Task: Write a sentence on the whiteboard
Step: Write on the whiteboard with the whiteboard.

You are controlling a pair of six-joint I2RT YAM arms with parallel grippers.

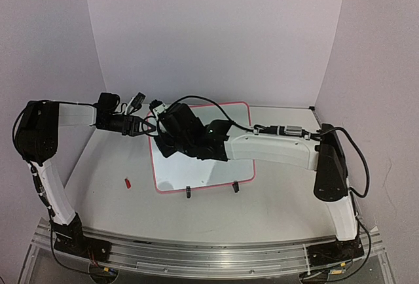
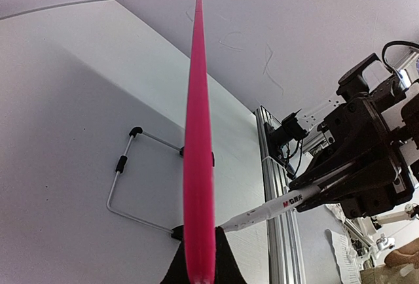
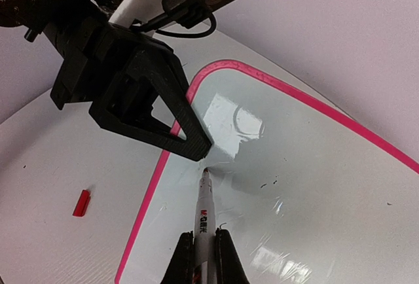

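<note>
The whiteboard (image 1: 203,169) stands tilted up on the table, glossy white with a pink-red frame, and also shows in the right wrist view (image 3: 314,166). My left gripper (image 1: 146,127) is shut on its left frame edge, seen edge-on in the left wrist view (image 2: 198,166), with the fingers (image 2: 222,264) on either side. My right gripper (image 1: 163,141) is shut on a white marker (image 3: 205,212). The marker's tip touches the board near its far left corner, just under a left gripper finger (image 3: 170,120). The marker also shows in the left wrist view (image 2: 281,205). A few small dark marks (image 3: 268,182) are on the board.
A small red cap (image 1: 127,182) lies on the table left of the board, also in the right wrist view (image 3: 81,203). Two black clip feet (image 1: 188,192) sit at the board's near edge. A wire stand (image 2: 121,166) shows beyond the frame. White walls enclose the table.
</note>
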